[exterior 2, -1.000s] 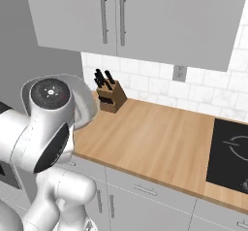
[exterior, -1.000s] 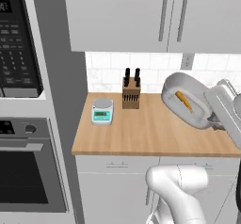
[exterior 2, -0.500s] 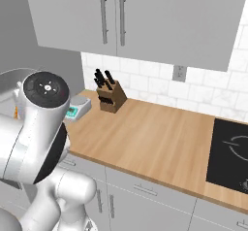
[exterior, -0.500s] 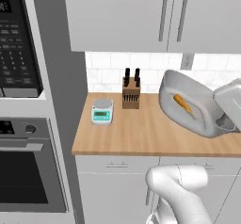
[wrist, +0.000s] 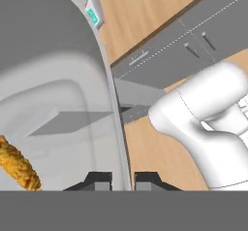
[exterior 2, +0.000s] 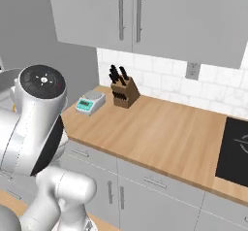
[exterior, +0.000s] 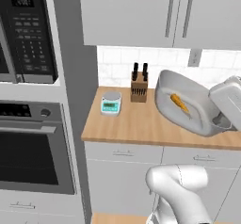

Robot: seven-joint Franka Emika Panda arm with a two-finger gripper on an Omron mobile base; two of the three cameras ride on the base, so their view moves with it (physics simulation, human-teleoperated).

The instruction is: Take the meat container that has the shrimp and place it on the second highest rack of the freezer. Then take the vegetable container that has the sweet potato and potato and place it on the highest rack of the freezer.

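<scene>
The meat container, a wide grey tray, hangs tilted on edge above the wooden counter, its open side facing the left base camera. The shrimp, a small orange curl, lies against its floor. My gripper is shut on the tray's right rim. In the hand view the rim of the meat container runs down between my gripper's two dark tips, and the shrimp shows at the lower left. The freezer and the vegetable container are out of view.
A knife block and a small teal scale stand at the counter's back left. A wall oven and microwave fill the left. A black cooktop lies at the right, with upper cabinets overhead.
Both base views have shifted, so the camera has moved; the counter now sits further right in them. The tray, still gripped, has swung a little left toward the knife block.
</scene>
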